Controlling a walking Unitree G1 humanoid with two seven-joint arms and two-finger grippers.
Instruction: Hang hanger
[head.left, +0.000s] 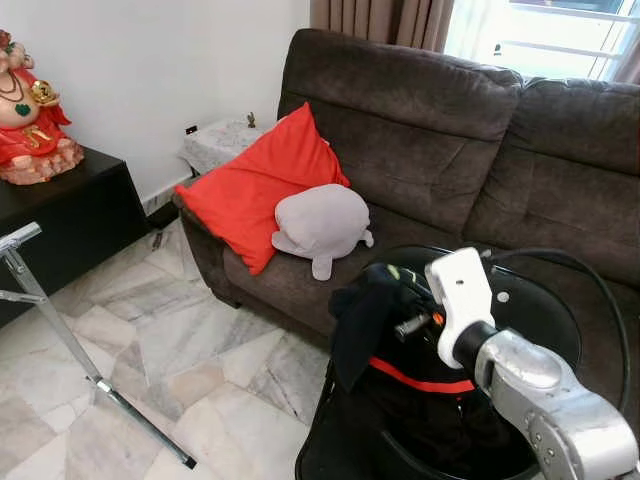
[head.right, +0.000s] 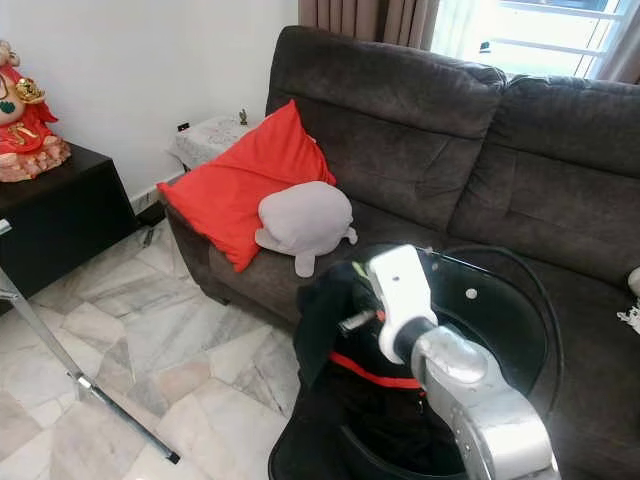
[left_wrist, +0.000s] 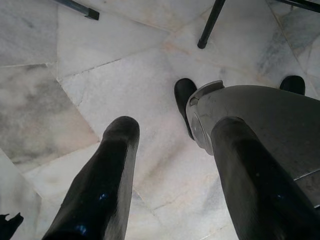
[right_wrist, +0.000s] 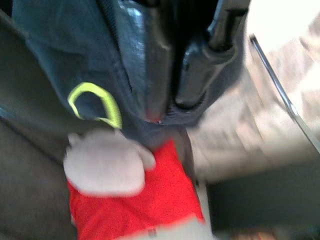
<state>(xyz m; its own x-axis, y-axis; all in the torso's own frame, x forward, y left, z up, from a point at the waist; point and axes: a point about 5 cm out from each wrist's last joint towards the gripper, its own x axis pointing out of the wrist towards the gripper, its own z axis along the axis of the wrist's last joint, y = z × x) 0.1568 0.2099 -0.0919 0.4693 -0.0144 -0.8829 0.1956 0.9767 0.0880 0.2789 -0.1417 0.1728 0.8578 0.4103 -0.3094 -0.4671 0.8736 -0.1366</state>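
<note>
Right wrist view has my right gripper (right_wrist: 192, 60) clamped on a dark garment (head.left: 365, 320), presumably draped on the hanger, though I can't make out the hanger itself. It's held above the black basket (head.left: 545, 300) in front of the sofa (head.left: 450, 150). My left gripper (left_wrist: 170, 170) hangs with fingers spread over the marble floor (left_wrist: 75, 75). Risk as I see it: the cloth snags the basket rim or slips before I reach the metal rack (head.left: 60, 330) well off to my left.

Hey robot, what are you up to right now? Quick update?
Right claw shut on dark garment, lifted over black basket. Left claw open, idle above marble floor. Metal rack leg off to the left.
</note>
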